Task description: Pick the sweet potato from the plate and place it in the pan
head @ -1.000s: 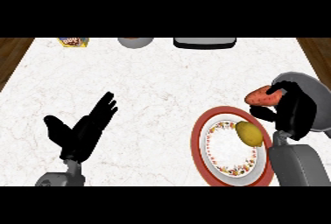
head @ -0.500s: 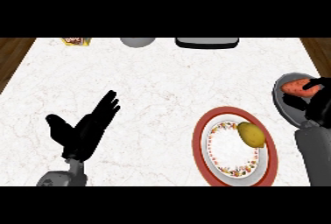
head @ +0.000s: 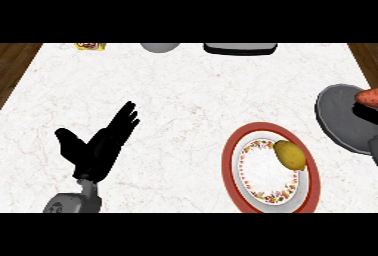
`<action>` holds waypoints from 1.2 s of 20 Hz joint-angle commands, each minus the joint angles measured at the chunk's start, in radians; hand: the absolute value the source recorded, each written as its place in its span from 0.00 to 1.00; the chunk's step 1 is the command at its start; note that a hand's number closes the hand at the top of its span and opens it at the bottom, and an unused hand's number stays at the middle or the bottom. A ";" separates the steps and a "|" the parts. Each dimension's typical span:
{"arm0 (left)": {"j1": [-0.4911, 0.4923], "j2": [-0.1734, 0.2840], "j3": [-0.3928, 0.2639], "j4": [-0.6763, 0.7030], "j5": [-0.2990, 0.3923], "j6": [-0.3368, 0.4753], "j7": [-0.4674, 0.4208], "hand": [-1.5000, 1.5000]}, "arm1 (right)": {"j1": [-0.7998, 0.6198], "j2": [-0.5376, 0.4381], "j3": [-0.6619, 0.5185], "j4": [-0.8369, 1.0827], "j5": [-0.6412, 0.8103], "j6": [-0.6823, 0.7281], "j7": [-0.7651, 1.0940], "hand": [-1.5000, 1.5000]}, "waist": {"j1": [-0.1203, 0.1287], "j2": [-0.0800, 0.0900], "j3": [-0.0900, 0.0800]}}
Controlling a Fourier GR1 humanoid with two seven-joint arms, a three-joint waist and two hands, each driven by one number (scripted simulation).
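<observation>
Sweet potato at the far right edge over the pan, plate holding a yellow item, left hand resting open.

A red-rimmed plate [head: 271,168] with a patterned inner ring sits on a white marble counter [head: 184,90]. On the plate's right side lies a yellow, lemon-like item [head: 290,154]. Just up and right of the plate is a grey pan [head: 341,117], cut off by the view's edge. An orange sweet potato [head: 369,96] shows above the pan's upper part, also cut by the edge; whether it touches the pan cannot be told. Well to the left of the plate, the left hand [head: 98,146] is open, fingers straight and spread, holding nothing. The right hand is only partly visible at the far right edge. Far above the plate, along the counter's back edge, are a dark tray-like object [head: 241,48], a grey rounded object [head: 160,47] and a small yellow packet [head: 90,46].
</observation>
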State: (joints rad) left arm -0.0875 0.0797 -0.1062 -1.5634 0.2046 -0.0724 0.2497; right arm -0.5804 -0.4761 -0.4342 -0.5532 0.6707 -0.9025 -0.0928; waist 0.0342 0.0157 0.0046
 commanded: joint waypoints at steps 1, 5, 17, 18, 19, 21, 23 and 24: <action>-0.018 0.003 -0.010 -0.004 -0.001 -0.008 0.023 0.50 | -0.022 -0.070 -0.050 0.192 -0.010 0.053 0.054 1.00 | 0.016 0.008 0.000; -0.089 -0.032 -0.011 0.022 0.003 0.015 0.041 0.50 | -0.064 -0.099 -0.009 0.307 0.028 0.182 0.069 0.00 | 0.022 0.014 0.002; 0.014 0.010 0.011 0.018 -0.002 -0.025 -0.036 0.50 | -0.061 -0.060 -0.324 0.182 -0.360 0.340 -0.392 0.00 | 0.000 0.003 0.005; 0.000 -0.041 -0.023 0.034 -0.032 0.023 -0.026 0.50 | -0.060 -0.083 -0.347 0.206 -0.387 0.396 -0.382 0.00 | -0.006 0.005 0.005; 0.021 0.003 0.000 -0.016 -0.001 -0.016 -0.010 0.50 | -0.043 -0.103 -0.363 0.230 -0.400 0.419 -0.398 0.00 | 0.008 0.003 0.004; 0.014 0.023 0.024 0.008 0.022 -0.046 -0.022 0.50 | -0.030 -0.133 -0.400 0.249 -0.448 0.525 -0.419 0.00 | 0.001 0.004 0.003; 0.005 0.010 0.019 0.014 0.000 -0.026 -0.035 0.50 | 0.006 -0.139 -0.416 0.270 -0.476 0.609 -0.472 0.00 | -0.008 0.000 0.002; 0.056 -0.041 -0.024 0.021 -0.036 0.011 -0.070 0.50 | 0.029 -0.154 -0.413 0.289 -0.479 0.666 -0.465 0.00 | -0.011 -0.002 0.001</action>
State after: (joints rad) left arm -0.0680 0.0701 -0.1091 -1.5569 0.1957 -0.0822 0.2217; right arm -0.5960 -0.5955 -0.8060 -0.3011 0.2513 -0.3885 -0.5064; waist 0.0317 0.0172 0.0075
